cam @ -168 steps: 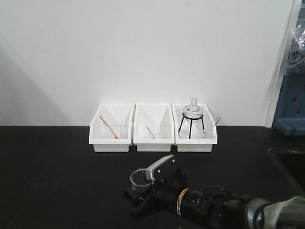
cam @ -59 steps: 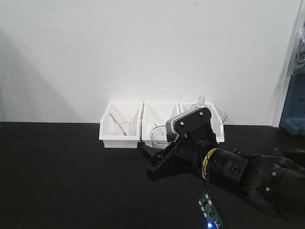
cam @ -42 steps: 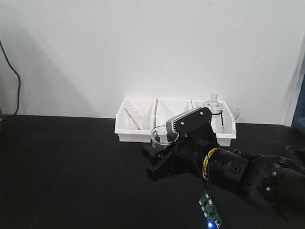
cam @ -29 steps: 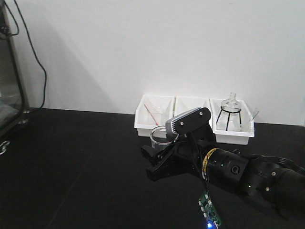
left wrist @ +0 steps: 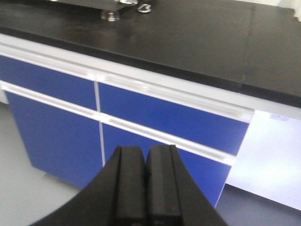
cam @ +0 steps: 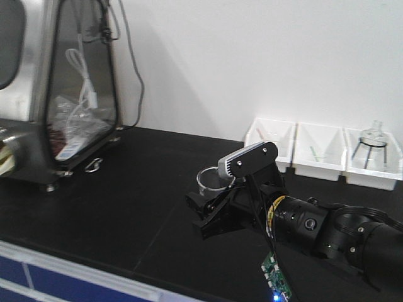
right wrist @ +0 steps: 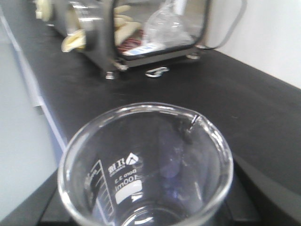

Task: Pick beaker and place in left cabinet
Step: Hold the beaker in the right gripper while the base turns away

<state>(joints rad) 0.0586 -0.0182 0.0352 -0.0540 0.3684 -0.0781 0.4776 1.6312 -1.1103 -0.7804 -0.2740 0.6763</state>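
The beaker [cam: 213, 178] is a small clear glass cylinder with a pouring lip, held upright above the black counter in my right gripper [cam: 208, 202]. In the right wrist view the beaker [right wrist: 146, 165] fills the lower frame, with a white scale and "100ml" print. The gripper's fingers are mostly hidden behind the glass. My left gripper [left wrist: 146, 153] is shut and empty, with its pads pressed together. It hangs in front of blue drawer fronts [left wrist: 164, 117] below the counter edge. The left cabinet is in view.
A steel-framed glass case [cam: 60, 88] holding cables and bags stands on the counter [cam: 126, 189] at the left, and shows in the right wrist view [right wrist: 141, 28]. Three white bins [cam: 324, 151] line the back right wall. A stoppered flask on a wire stand [cam: 375, 143] sits in the rightmost bin.
The whole view has swung left: the bins slid to the right of frame and the glass case came into sight at the left. The right gripper still holds the beaker.
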